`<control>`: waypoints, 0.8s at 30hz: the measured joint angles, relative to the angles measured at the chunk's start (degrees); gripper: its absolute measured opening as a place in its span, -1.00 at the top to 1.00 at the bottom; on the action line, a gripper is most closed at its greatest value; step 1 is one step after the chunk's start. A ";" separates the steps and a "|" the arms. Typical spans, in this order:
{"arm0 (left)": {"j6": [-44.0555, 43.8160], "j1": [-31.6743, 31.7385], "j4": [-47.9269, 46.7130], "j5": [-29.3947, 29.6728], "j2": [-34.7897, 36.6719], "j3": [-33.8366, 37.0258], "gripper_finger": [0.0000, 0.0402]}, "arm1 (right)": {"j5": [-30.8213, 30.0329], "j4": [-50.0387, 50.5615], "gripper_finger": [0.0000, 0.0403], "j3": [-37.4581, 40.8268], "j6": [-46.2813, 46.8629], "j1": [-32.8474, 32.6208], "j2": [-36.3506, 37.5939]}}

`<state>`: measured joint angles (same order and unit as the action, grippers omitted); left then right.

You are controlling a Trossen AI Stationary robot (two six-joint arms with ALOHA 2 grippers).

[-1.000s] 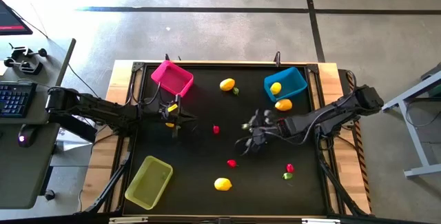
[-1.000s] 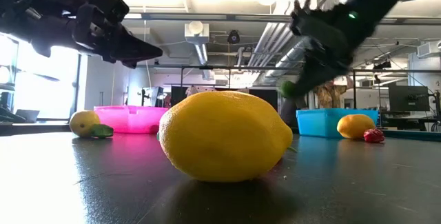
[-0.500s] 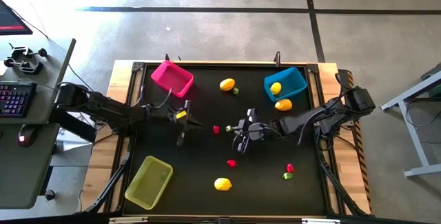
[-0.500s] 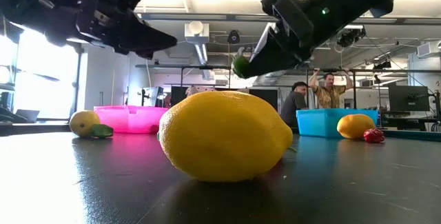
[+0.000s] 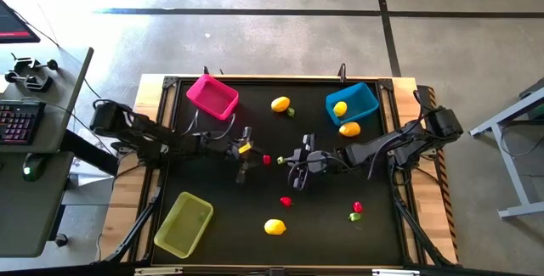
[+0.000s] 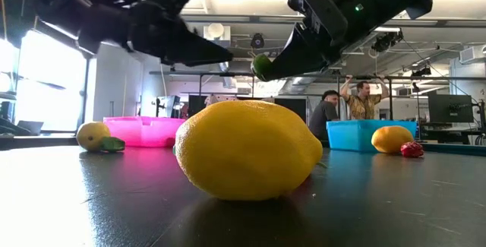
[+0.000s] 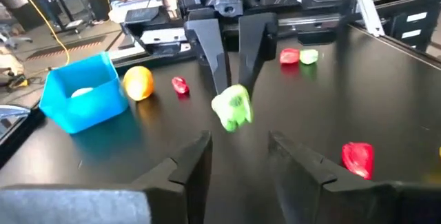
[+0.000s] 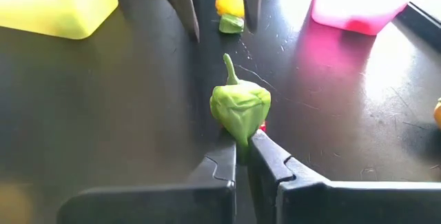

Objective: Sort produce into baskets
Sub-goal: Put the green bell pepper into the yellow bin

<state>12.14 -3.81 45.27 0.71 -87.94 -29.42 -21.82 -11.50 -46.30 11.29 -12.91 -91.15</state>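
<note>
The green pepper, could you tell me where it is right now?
The green pepper is pinched in the right claw, held above mid-table, facing the open left claw.

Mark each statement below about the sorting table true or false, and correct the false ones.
1. The right gripper is shut on a green pepper. True.
2. The left gripper is holding a lemon. False: its fingers are apart with nothing between them, facing the pepper.
3. The blue basket has a yellow piece inside. True.
4. The yellow-green basket holds two red pieces. False: no produce shows in it in the high view.
5. The pink basket stands at the table's near edge beside the yellow-green one. False: it stands at the far left corner, well apart from it.
6. A lemon lies on the table, outside every basket. True.
</note>
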 joint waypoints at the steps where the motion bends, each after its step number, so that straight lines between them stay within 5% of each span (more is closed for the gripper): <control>1: 0.28 0.00 0.08 0.00 -0.87 -0.90 0.35 | 0.00 -0.01 1.00 0.00 0.00 0.00 0.00; 12: 0.54 -0.07 1.00 -1.04 -5.98 -5.91 0.39 | 0.02 -0.42 1.00 0.00 -1.31 0.01 0.00; 24: 0.57 -0.33 1.05 -2.56 -7.95 -8.12 0.91 | 0.39 -0.36 1.00 0.00 -1.36 0.00 0.00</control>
<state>12.71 -4.14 46.33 -1.85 -95.90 -37.54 -21.43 -11.86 -46.30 9.93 -12.91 -91.15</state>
